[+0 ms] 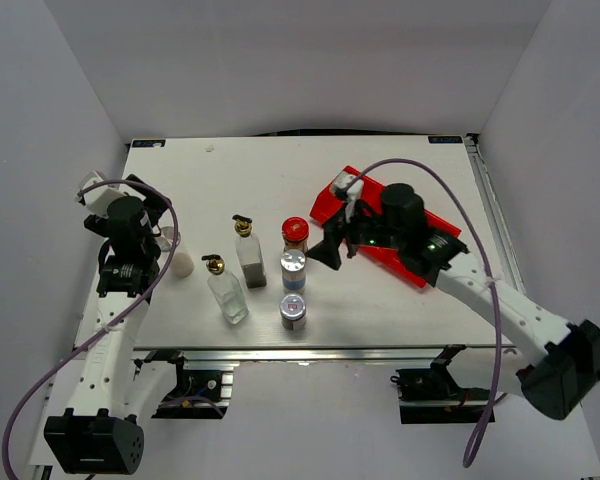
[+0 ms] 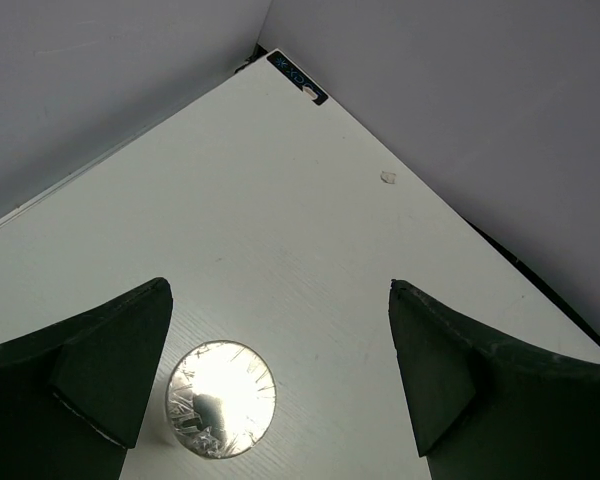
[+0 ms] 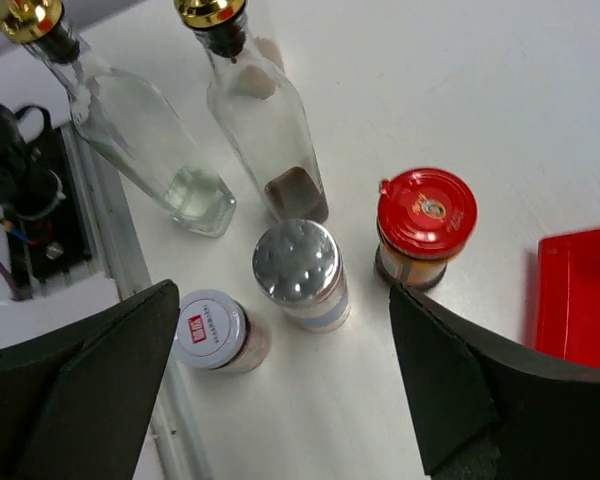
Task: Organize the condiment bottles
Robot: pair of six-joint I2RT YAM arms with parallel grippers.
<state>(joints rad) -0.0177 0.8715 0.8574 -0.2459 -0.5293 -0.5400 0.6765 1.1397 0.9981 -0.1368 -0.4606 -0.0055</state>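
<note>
Five condiment bottles stand near the table's front centre. Two clear glass bottles with gold spouts (image 1: 244, 252) (image 1: 224, 290) are on the left. A red-lidded jar (image 1: 295, 233), a silver-capped shaker (image 1: 293, 268) and a second shaker (image 1: 294, 312) form a column to their right. My right gripper (image 1: 333, 250) is open and empty, hovering just right of the jar. Its wrist view shows the jar (image 3: 425, 225), the perforated shaker (image 3: 298, 270), the white-labelled cap (image 3: 215, 330) and both glass bottles (image 3: 145, 140) (image 3: 265, 130). My left gripper (image 1: 137, 202) is open and empty at the far left.
A red plastic tray (image 1: 421, 218) lies under my right arm and shows in the right wrist view (image 3: 580, 300). A small white container (image 1: 183, 265) with a shiny round top (image 2: 220, 398) stands by my left gripper (image 2: 278, 330), close to its left finger (image 2: 110, 360).
</note>
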